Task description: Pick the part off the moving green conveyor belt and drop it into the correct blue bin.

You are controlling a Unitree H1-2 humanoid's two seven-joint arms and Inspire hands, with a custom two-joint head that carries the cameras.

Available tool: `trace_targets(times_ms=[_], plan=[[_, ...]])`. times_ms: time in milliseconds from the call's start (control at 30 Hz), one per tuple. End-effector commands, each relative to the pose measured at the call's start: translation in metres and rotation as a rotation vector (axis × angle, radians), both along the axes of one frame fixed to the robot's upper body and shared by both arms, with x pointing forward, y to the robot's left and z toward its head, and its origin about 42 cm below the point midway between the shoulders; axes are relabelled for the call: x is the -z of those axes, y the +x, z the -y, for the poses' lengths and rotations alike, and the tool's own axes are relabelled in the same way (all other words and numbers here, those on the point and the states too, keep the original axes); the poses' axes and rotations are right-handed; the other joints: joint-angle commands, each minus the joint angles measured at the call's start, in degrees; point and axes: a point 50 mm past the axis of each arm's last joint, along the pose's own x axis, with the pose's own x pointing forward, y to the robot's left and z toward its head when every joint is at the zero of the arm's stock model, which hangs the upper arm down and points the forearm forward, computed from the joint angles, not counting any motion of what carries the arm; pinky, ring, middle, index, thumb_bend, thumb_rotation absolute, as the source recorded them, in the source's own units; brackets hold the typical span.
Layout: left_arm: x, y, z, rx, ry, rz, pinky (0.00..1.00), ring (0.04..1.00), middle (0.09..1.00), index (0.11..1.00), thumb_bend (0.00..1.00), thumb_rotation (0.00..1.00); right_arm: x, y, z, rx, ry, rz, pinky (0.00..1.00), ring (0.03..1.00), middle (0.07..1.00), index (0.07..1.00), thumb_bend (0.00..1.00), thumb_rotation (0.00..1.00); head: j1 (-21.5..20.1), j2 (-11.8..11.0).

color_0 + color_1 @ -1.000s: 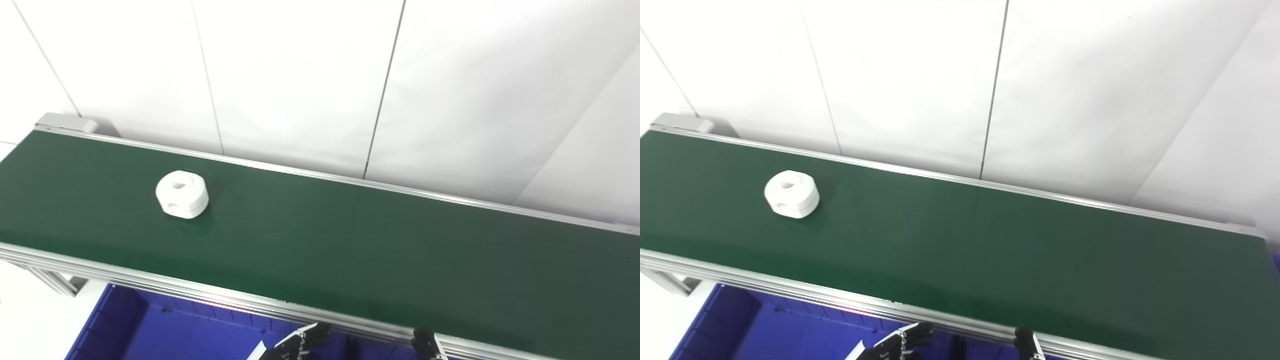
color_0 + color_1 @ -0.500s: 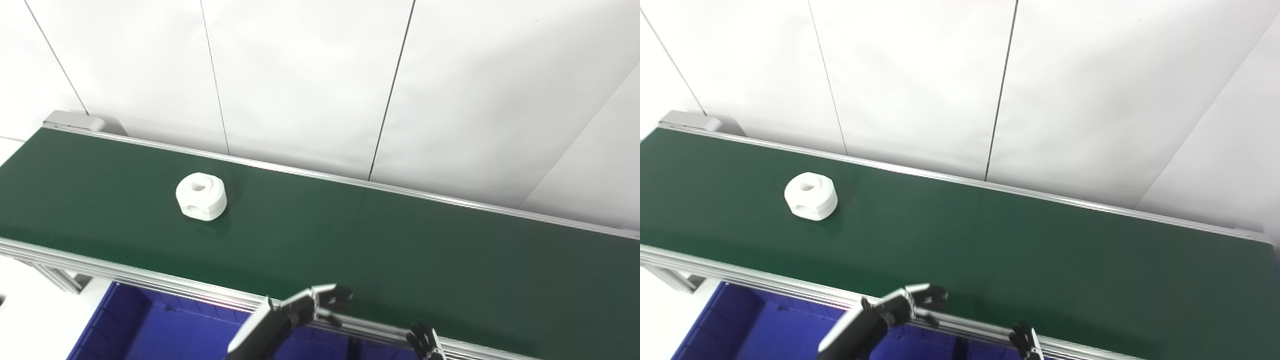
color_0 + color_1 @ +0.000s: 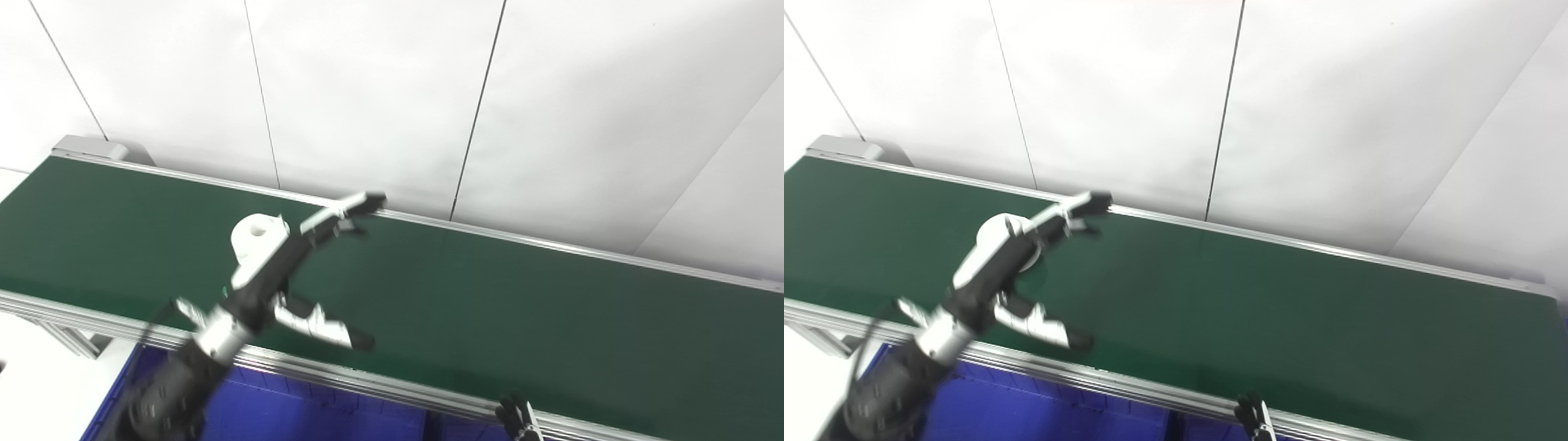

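A long green conveyor belt (image 3: 490,294) runs diagonally from the upper left of the frame to the lower right, edged on both long sides by silver aluminium rails (image 3: 343,373) and ending at the upper left in a grey end cap (image 3: 92,148). Behind it, filling the upper half of the frame, stands a white panelled wall (image 3: 367,92) divided by thin dark seams. Below the near rail, along the bottom edge, part of a blue bin (image 3: 318,410) is visible, with a pale floor or surface at the lower left corner. The white part (image 3: 256,231), a squat round piece with a hole in its top, lies on the belt in the left-centre of the frame, partly covered by the robot arm. The left hand (image 3: 288,269) reaches over the belt from the lower left, wide open: its fingers (image 3: 343,211) extend toward the far rail just right of the part, its thumb (image 3: 324,329) splays toward the near rail, and it holds nothing; contact with the part cannot be judged. Of the right hand (image 3: 517,419), only dark fingertips show at the bottom edge beside the near rail, so its degree of opening cannot be told.
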Motion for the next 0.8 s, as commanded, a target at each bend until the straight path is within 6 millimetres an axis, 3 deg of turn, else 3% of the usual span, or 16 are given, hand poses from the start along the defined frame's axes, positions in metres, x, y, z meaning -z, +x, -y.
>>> trace_targets(times_ms=[0, 167, 367, 467, 600, 767], plan=[[-0.012, 0.010, 0.000, -0.021, 0.089, 0.052, 0.79, 0.902, 0.923, 0.908, 0.96, 0.26, -0.010, 0.006, -0.007, -0.015, 0.040, 0.082, 0.99, 0.951, 0.956, 0.986, 0.93, 1.00, 0.1, 0.1], [-0.022, 0.044, -0.014, -0.098, 0.238, 0.069, 0.84, 0.939, 0.960, 0.945, 0.94, 0.19, -0.009, 0.006, -0.008, -0.024, 0.047, 0.079, 0.99, 0.955, 0.960, 0.988, 0.92, 1.00, 0.2, 0.1], [-0.021, 0.075, -0.030, -0.238, 0.415, 0.030, 0.72, 0.898, 0.967, 0.963, 0.94, 0.21, -0.010, 0.006, -0.009, -0.027, 0.046, 0.081, 0.97, 0.939, 0.954, 0.983, 0.91, 1.00, 0.0, 0.3], [-0.022, 0.090, -0.038, -0.286, 0.550, 0.067, 0.76, 0.910, 0.939, 0.930, 0.97, 0.18, -0.010, 0.006, -0.009, -0.028, 0.042, 0.082, 0.96, 0.938, 0.954, 0.984, 0.90, 1.00, -0.2, 0.4], [-0.020, 0.106, -0.046, -0.341, 0.735, 0.088, 0.94, 0.946, 0.919, 0.899, 1.00, 0.19, -0.011, 0.004, -0.009, -0.026, 0.046, 0.081, 0.97, 0.939, 0.954, 0.983, 0.91, 1.00, -0.5, 0.6], [-0.008, 0.119, -0.054, -0.381, 0.855, 0.064, 0.95, 0.947, 0.904, 0.882, 1.00, 0.16, -0.011, 0.003, -0.010, -0.023, 0.046, 0.080, 0.96, 0.933, 0.949, 0.984, 0.90, 1.00, -0.8, 0.9]])
